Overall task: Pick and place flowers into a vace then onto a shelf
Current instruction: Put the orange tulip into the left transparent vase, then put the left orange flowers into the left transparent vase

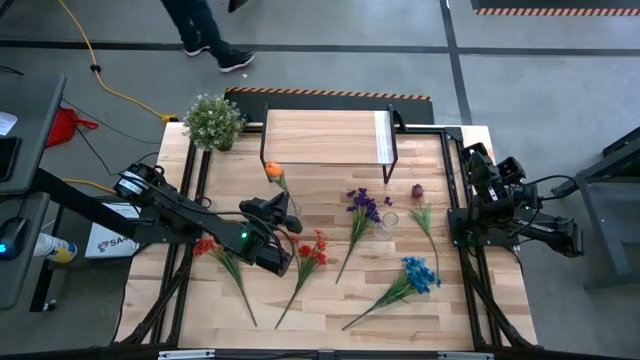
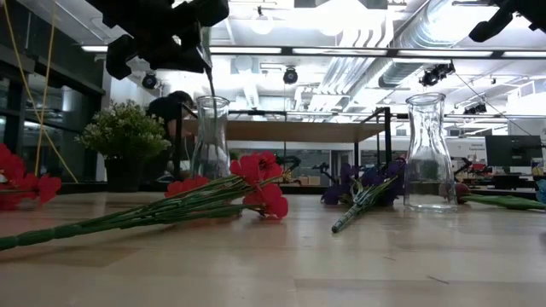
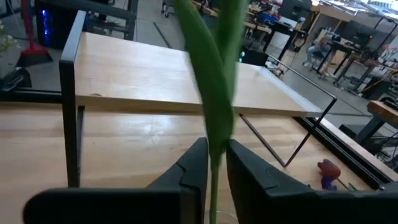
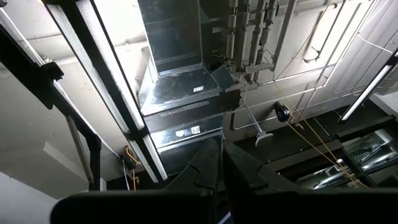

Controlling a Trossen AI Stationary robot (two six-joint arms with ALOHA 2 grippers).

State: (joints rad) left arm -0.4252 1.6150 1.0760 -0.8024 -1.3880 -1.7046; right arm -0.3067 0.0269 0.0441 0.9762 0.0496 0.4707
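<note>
Red flowers (image 2: 217,194) lie nearest on the light wood table (image 1: 330,320), stems running left to right

Left gripper (image 3: 211,165) stands above a glass vase (image 2: 210,136), fingers slightly parted around an upright green stem (image 3: 214,93) of the orange tulip (image 1: 273,170). Right gripper (image 4: 217,163) is closed, empty, at the table's right edge. The shelf (image 1: 325,137) is at the far side, in an industrial room

Black jointed arms, black cables, green light on left wrist.
</note>
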